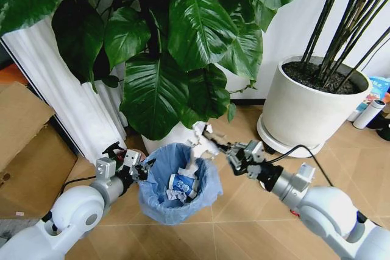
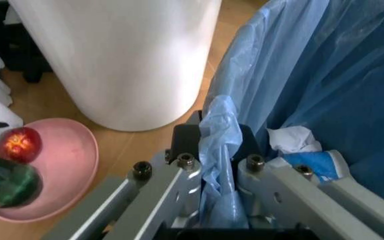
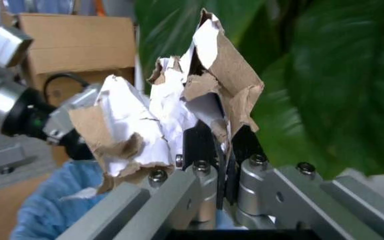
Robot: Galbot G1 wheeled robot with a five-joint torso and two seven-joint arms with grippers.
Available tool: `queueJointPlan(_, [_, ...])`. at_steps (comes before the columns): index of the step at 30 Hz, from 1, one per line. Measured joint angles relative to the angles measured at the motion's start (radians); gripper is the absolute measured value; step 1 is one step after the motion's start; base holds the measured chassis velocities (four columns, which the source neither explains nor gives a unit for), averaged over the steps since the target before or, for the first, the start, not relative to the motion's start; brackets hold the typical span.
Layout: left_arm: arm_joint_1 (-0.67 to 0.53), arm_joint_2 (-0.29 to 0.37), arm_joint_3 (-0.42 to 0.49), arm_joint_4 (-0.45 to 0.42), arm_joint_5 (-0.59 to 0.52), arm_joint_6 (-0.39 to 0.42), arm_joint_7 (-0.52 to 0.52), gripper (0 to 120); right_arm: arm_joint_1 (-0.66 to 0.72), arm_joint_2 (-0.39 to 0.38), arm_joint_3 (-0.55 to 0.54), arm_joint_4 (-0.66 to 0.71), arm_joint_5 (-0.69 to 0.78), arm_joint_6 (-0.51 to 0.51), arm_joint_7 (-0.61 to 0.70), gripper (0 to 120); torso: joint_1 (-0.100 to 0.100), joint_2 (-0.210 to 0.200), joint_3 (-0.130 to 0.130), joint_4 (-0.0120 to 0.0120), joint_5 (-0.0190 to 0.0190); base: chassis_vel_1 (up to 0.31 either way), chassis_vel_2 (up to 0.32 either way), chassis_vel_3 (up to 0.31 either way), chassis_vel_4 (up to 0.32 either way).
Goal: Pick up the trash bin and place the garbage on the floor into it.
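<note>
— So, lowest in the head view, what is each arm doing?

— At lower left the left gripper point(image 1: 135, 167) has its fingers closed on the blue bag folded over the rim of the trash bin point(image 1: 177, 184). The left wrist view shows the plastic pinched between the two fingers point(image 2: 240, 140). The bin sits at lower centre of the head view, above the floor point(image 1: 244, 211), with blue-white wrappers point(image 1: 181, 185) lying inside it.

— And the other arm?

— The right gripper point(image 1: 226, 150) reaches in from lower right, its fingers clamped on a crumpled piece of torn white and brown paper point(image 1: 202, 140). That garbage hangs over the bin's far rim, just right of centre. In the right wrist view the paper point(image 3: 178, 100) stands up out of the fingers, with the bin's blue lining at lower left of that frame.

— What lies farther back?

— A pink dish point(image 2: 58, 170) holding a red fruit sits on the floor beside a white pot point(image 2: 125, 55). Beyond, broad green leaves point(image 1: 183, 35) fill the upper centre, a big white plant pot point(image 1: 311, 111) stands at right, and a cardboard box point(image 1: 27, 150) sits at left.
</note>
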Motion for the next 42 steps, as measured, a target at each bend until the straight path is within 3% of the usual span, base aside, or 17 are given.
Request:
queueJointPlan(7, [0.003,0.001,-0.003,-0.001,-0.014,0.006,-0.011,1,0.070,0.003,-0.094,-0.023,-0.012,-0.020,0.003,0,0.000,0.000,0.000,0.0000,-0.0001,0.000,0.000,0.000,0.000])
queueJointPlan(16, [0.002,-0.001,-0.013,-0.006,-0.016,0.006,-0.012,1,0.167,0.021,-0.230,-0.099,-0.035,-0.031,0.016,35,0.000,0.000,0.000,0.0000,0.0000,0.000,0.000,0.000,0.000])
queueJointPlan(28, [0.015,-0.007,-0.030,-0.010,-0.012,0.003,-0.008,1,0.197,0.032,-0.270,-0.127,-0.038,-0.028,0.019,76,0.000,0.000,0.000,0.0000,0.0001,0.000,0.000,0.000,0.000])
queueJointPlan(30, [0.016,-0.009,-0.033,-0.010,-0.010,0.003,-0.008,1,0.199,0.042,-0.255,-0.127,-0.035,-0.027,0.037,88,0.000,0.000,0.000,0.0000,0.0002,0.000,0.000,0.000,0.000])
queueJointPlan(32, [0.016,-0.009,-0.034,-0.010,-0.009,0.003,-0.009,1,0.199,0.043,-0.250,-0.127,-0.033,-0.027,0.042,89,0.000,0.000,0.000,0.0000,0.0002,0.000,0.000,0.000,0.000])
queueJointPlan(34, [0.025,-0.016,-0.043,-0.010,0.006,0.001,-0.010,1,0.189,0.055,-0.202,-0.120,-0.022,-0.028,0.083,98,0.000,0.000,0.000,0.0001,0.0002,0.000,0.000,0.000,0.000])
queueJointPlan(37, [0.031,-0.025,-0.049,-0.009,0.017,0.000,-0.010,1,0.168,0.059,-0.144,-0.115,-0.016,-0.035,0.115,100,0.000,0.000,0.000,0.0002,0.0002,0.000,0.000,0.000,0.000])
queueJointPlan(41, [0.042,-0.055,-0.061,-0.009,0.057,0.000,-0.013,1,0.042,0.062,0.038,-0.113,-0.007,-0.051,0.191,100,0.000,0.000,0.000,0.0000,0.0004,0.000,0.000,0.000,0.000])
queueJointPlan(42, [0.042,-0.055,-0.061,-0.009,0.057,0.000,-0.013,1,0.042,0.062,0.038,-0.113,-0.007,-0.051,0.191,100,0.000,0.000,0.000,0.0000,0.0004,0.000,0.000,0.000,0.000])
